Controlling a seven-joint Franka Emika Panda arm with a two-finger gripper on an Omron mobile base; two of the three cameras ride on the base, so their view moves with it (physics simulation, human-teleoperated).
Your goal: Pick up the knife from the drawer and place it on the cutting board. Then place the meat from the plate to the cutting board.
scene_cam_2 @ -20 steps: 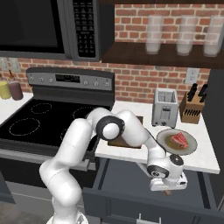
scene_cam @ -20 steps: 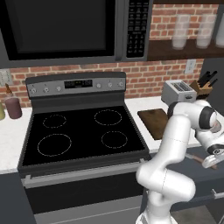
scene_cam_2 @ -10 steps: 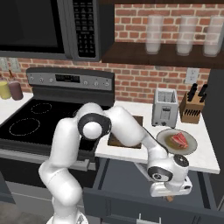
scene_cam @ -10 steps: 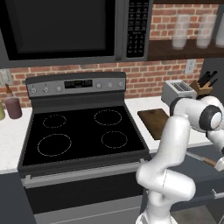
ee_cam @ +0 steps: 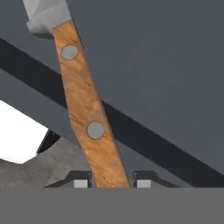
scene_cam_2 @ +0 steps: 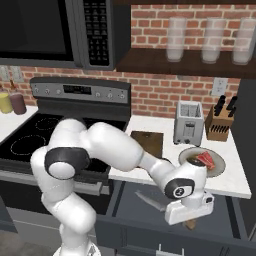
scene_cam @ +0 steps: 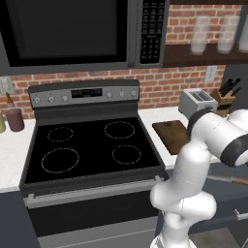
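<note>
Since a second ago the gripper [ee_cam: 108, 181] has risen from the open drawer [scene_cam_2: 150, 192] with the knife, fingers closed on the handle; an off-centre squeeze could twist it loose.

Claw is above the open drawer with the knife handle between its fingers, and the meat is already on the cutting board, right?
Not quite. The meat is on the plate, as the right base view shows; the cutting board beside the toaster is bare. The rest holds: the claw is above the open drawer, fingertips gripping the lifted knife's handle.
</note>
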